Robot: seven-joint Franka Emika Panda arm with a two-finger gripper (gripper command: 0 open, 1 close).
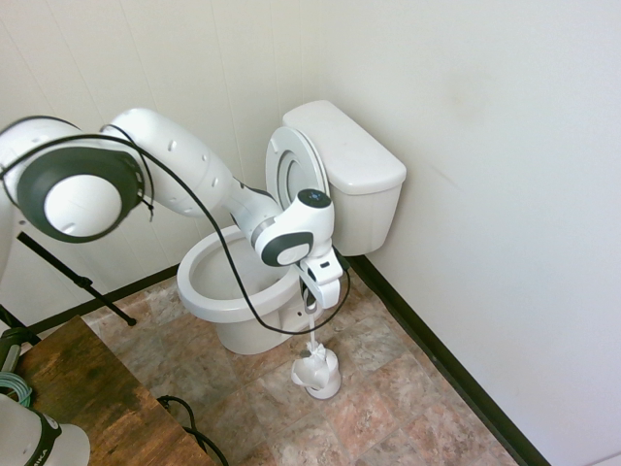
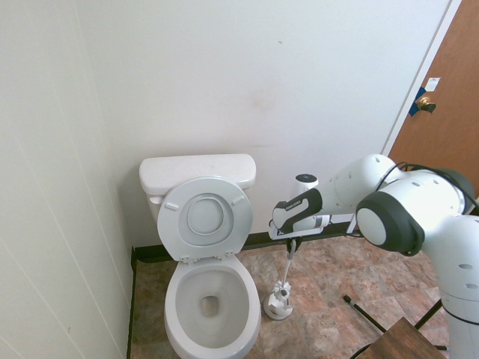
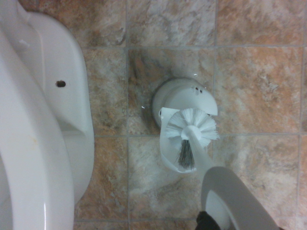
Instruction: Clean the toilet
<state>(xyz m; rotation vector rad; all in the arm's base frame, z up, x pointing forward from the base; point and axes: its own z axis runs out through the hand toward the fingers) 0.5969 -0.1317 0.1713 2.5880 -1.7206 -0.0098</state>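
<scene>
The white toilet (image 1: 228,282) (image 2: 213,299) stands against the wall with its seat and lid (image 2: 206,218) raised against the tank (image 1: 349,155). My gripper (image 1: 312,309) (image 2: 292,243) hangs to the right of the bowl, shut on the handle of a white toilet brush (image 2: 288,262). The brush head (image 3: 192,127) (image 2: 283,287) sits at the mouth of the small white holder (image 3: 184,98) (image 1: 317,374) on the floor. I cannot tell whether it is clear of the holder. The wrist view shows the toilet's base (image 3: 57,110) beside the holder.
A brown tiled floor (image 1: 388,388) surrounds the toilet, with a black baseboard (image 1: 437,359) along the walls. A wooden table corner (image 1: 87,398) is near the arm's base. A brown door (image 2: 449,97) stands at the far right.
</scene>
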